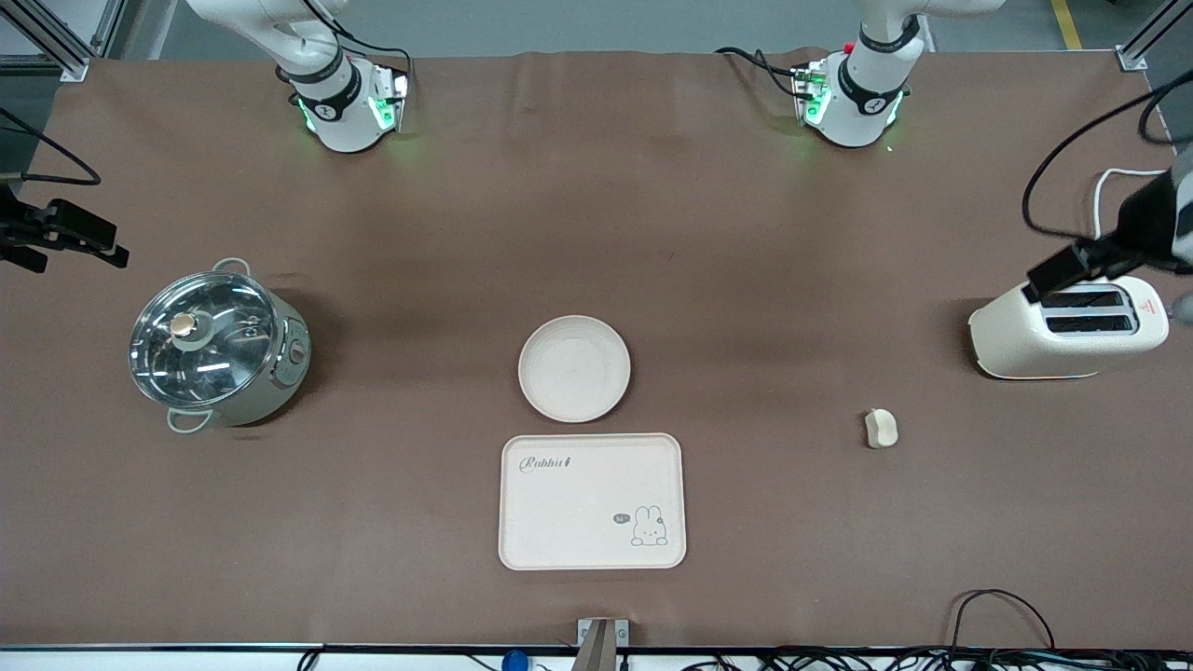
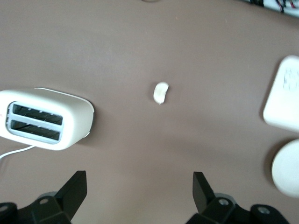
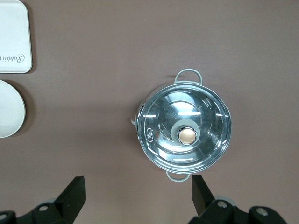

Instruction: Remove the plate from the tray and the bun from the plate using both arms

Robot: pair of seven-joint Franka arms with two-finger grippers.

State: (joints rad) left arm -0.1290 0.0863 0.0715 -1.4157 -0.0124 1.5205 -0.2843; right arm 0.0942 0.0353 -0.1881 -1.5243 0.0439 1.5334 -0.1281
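Note:
The round cream plate (image 1: pixel 574 368) lies on the table's middle, just farther from the front camera than the tray. The small pale bun (image 1: pixel 881 428) lies toward the left arm's end, nearer to the front camera than the toaster. My left gripper (image 2: pixel 140 186) is open and empty, high over the table between the toaster and the bun (image 2: pixel 160 93); the plate's edge (image 2: pixel 287 168) shows in its view. My right gripper (image 3: pixel 138 191) is open and empty, high over the table beside the pot; the plate's edge (image 3: pixel 9 114) shows in its view.
A rectangular cream tray with a rabbit drawing (image 1: pixel 593 500) lies nearer to the front camera than the plate. A white toaster (image 1: pixel 1067 328) stands at the left arm's end. A steel pot with a glass lid (image 1: pixel 219 349) stands at the right arm's end.

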